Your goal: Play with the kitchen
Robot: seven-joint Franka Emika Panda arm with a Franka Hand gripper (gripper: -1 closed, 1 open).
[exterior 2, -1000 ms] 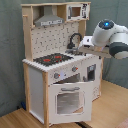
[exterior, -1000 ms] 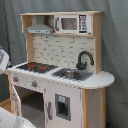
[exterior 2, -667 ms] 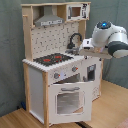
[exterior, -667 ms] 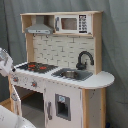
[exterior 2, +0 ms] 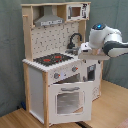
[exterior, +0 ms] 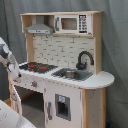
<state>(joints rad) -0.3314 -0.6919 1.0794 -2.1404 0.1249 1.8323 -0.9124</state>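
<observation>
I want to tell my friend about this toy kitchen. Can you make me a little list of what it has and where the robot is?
toy: kitchen, white and light wood
hob: black with red rings
sink: beside the hob
faucet: black, curved
top shelf: grey hood, microwave
oven door: windowed, swung wide open in the second exterior view
robot arm: white, beside the counter
pincer: in view beside the counter
</observation>
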